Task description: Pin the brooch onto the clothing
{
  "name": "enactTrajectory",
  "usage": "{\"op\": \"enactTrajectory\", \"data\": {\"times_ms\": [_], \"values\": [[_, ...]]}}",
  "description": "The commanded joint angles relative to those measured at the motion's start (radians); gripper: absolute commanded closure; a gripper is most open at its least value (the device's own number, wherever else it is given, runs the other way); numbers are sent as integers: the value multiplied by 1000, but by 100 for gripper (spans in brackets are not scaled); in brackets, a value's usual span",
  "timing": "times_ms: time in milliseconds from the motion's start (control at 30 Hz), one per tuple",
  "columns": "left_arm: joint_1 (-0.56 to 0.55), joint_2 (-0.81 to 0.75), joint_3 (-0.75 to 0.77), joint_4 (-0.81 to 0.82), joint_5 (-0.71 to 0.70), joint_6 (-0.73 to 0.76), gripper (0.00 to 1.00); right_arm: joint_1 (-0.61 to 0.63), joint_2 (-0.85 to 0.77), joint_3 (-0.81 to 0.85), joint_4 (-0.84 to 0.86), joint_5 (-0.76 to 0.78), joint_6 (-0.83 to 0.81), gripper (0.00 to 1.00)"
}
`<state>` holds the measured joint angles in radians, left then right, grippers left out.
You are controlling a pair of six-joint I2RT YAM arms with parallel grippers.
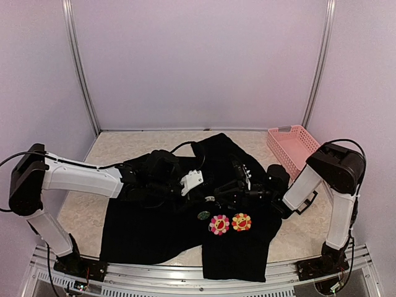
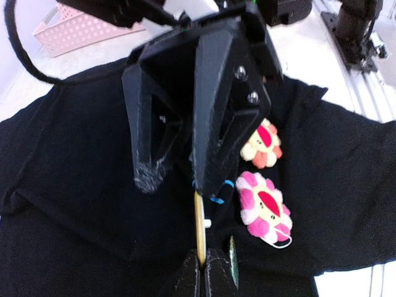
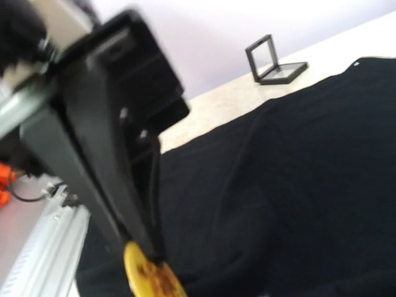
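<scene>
The black shirt (image 1: 154, 238) lies spread on the table, with the pink flower badge (image 1: 219, 224) and the orange flower badge (image 1: 241, 221) on its front. My left gripper (image 2: 202, 272) is shut on a flat yellow brooch (image 2: 199, 226), held edge-on well above the cloth (image 2: 74, 185), behind the pink badge (image 2: 265, 207). Light-blue marks (image 2: 216, 200) show beside it. My right gripper (image 2: 178, 182) reaches level to the brooch from the right with its fingers apart, one fingertip (image 2: 208, 179) at the brooch's top edge. In the right wrist view the brooch (image 3: 145, 275) shows under the left gripper's fingers (image 3: 133, 229); the right fingers are out of frame.
A small green disc (image 1: 203, 215) lies on the shirt by the pink badge. A pink basket (image 1: 291, 145) stands at the back right. A small clear case with a black frame (image 3: 272, 59) sits on the table beyond the shirt. Both arms meet over the shirt's middle.
</scene>
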<state>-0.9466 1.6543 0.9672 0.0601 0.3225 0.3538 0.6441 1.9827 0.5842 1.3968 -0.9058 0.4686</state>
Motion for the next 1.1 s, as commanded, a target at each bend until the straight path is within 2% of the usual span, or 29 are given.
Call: {"op": "enactTrajectory", "data": {"times_ms": [0, 100, 200, 267, 367, 433, 533, 600, 667, 733, 833, 933, 1067], "values": [[-82, 23, 10, -98, -236, 104, 100, -25, -146, -20, -225, 76, -126, 64], [-146, 77, 44, -189, -400, 162, 97, -37, -240, 20, -559, 289, -187, 66], [-205, 143, 128, -349, -461, 192, 78, -52, -288, 120, -936, 545, -217, 69], [-236, 176, 211, -480, -417, 180, 69, -63, -300, 175, -1106, 698, -205, 74], [-268, 195, 345, -634, -237, 144, 64, -105, -292, 227, -1243, 804, -181, 77], [-269, 159, 363, -659, -131, 122, 61, -130, -260, 284, -1319, 856, -184, 79], [-243, 44, 281, -601, -108, 89, 57, -153, -188, 363, -1403, 897, -222, 80], [-166, -19, 224, -532, -119, 10, 55, -162, -127, 430, -1492, 934, -244, 84], [-33, -54, 163, -403, -174, -154, 56, -172, -78, 477, -1540, 944, -251, 89], [134, -34, 130, -330, -221, -365, 63, -180, -47, 507, -1563, 951, -252, 91], [339, 95, 92, -250, -200, -596, 73, -191, 1, 558, -1598, 967, -260, 92], [444, 196, 56, -145, -284, -675, 74, -210, 63, 622, -1624, 983, -281, 93], [550, 312, 131, -108, -382, -724, 73, -256, 181, 776, -1677, 1007, -325, 95]]}}
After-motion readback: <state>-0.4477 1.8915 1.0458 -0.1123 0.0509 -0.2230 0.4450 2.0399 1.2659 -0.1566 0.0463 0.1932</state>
